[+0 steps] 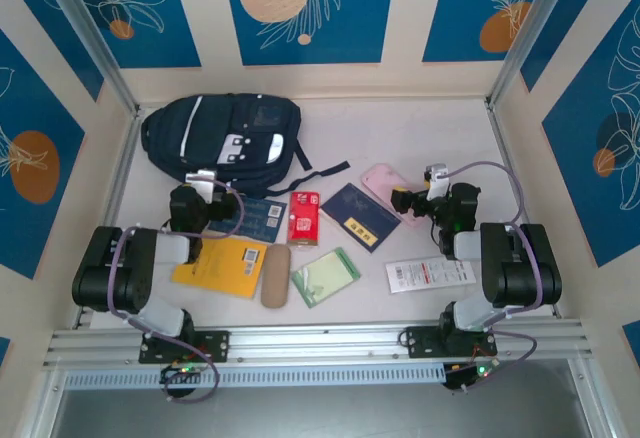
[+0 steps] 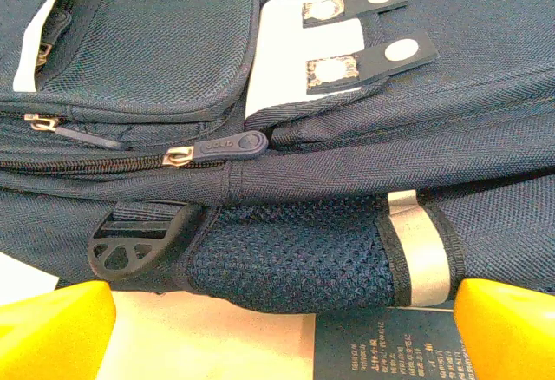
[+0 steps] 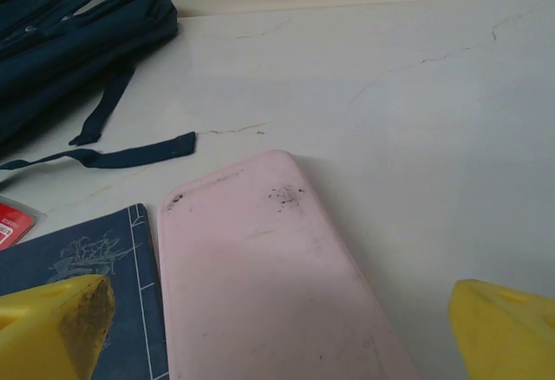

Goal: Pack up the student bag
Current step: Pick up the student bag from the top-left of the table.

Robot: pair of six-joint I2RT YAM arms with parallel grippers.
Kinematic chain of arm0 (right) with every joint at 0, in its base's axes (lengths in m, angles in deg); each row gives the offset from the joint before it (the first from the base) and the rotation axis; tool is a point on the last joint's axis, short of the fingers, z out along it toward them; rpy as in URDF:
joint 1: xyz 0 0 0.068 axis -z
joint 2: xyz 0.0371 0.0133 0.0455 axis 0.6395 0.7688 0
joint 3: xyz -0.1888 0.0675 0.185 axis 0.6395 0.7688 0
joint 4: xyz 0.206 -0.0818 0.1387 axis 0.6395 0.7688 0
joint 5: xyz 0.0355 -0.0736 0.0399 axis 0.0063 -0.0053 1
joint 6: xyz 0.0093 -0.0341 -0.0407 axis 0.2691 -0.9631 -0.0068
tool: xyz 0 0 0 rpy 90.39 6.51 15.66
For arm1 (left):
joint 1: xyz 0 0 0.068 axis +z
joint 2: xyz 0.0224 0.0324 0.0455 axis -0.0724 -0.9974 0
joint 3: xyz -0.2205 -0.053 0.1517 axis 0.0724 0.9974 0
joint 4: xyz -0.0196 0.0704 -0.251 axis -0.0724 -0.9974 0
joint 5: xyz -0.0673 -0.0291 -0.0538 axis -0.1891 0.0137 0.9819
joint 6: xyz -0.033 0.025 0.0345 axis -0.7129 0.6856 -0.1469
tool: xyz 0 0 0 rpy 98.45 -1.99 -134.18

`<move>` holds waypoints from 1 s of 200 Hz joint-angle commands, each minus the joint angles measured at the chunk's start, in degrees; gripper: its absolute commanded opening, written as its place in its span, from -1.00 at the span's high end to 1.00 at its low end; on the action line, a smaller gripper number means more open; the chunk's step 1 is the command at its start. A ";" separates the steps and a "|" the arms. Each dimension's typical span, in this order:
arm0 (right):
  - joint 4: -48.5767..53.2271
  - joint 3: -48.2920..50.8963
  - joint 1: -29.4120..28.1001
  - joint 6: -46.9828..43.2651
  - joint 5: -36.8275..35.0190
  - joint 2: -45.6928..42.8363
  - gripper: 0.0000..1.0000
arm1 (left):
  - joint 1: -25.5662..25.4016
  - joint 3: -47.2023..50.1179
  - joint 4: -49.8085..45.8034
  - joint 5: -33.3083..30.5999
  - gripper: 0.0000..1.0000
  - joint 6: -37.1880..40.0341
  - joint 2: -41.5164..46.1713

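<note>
At upper left of the top view the student bag [image 1: 222, 138] is found zipped. With the left gripper [image 2: 277, 335] and right gripper [image 3: 277, 328] spread wide, the zipper pull [image 2: 227, 147] should be pinched squarely first.

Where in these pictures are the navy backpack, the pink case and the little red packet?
navy backpack [image 1: 215, 123]: top external view, on the dark fabric at its middle.
pink case [image 3: 260, 276]: right wrist view, on the middle of its flat face.
red packet [image 1: 304, 217]: top external view, on its centre.
</note>
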 commanded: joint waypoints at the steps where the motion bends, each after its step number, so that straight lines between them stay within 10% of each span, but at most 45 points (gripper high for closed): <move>1: -0.24 -1.02 -0.42 -0.96 -0.12 -0.05 -0.98 | -0.10 -0.79 0.18 -0.56 -1.00 -0.06 0.64; 200: -0.45 -1.15 0.97 -0.14 2.68 0.21 -0.98 | 0.58 -0.77 0.18 0.67 -0.99 -0.51 0.96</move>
